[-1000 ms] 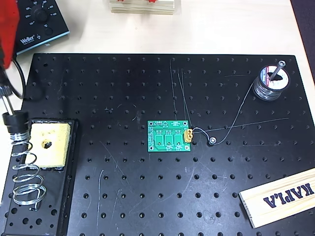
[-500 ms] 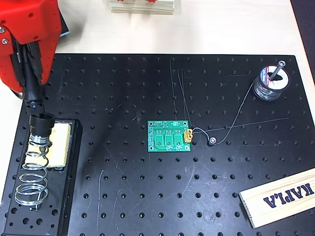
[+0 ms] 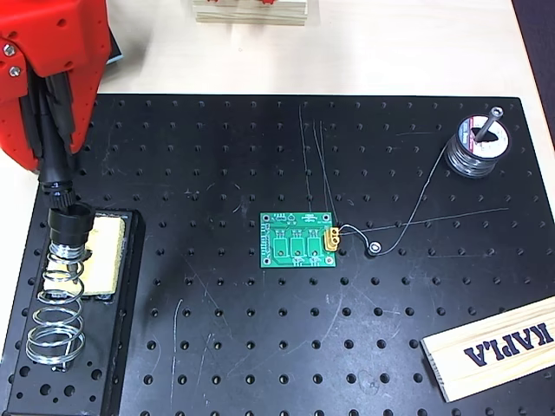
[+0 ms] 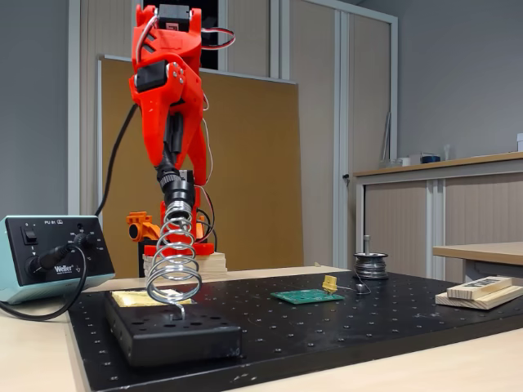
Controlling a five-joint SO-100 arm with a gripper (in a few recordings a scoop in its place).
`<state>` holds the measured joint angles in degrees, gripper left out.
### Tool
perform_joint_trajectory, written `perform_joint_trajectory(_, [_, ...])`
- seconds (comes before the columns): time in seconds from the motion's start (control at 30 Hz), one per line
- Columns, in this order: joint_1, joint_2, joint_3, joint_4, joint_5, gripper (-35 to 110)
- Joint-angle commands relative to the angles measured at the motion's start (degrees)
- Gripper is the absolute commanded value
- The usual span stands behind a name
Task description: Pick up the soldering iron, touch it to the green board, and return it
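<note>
Red gripper [image 4: 173, 135] clamped on the soldering iron [image 4: 176, 186], seated in the coil stand [image 4: 173, 265].

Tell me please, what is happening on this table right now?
A red robot arm holds the soldering iron in its gripper, at the top of the coil spring stand. The collar sits at the spring's mouth. The green board lies apart in the middle of the black breadboard, with a yellow part on its edge and the solder wire running to it.

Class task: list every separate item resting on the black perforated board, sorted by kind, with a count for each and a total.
Green board: 1
Solder spool: 1
Wooden planks: 2
Coil stand holding the soldering iron: 1
Yellow sponge: 1
Total: 6
</note>
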<state>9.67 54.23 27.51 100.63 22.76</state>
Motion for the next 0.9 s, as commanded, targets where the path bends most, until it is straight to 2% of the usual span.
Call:
perform_joint_trajectory(0.0, [0.35, -0.26, 0.97, -0.35, -3.08, 8])
perform_joint_trajectory(0.63, [3.34, -9.05, -9.05, -0.88, -9.05, 12])
perform_joint_trajectory(0.87, [1.32, -18.46, -30.41, 4.48, -13.71, 16])
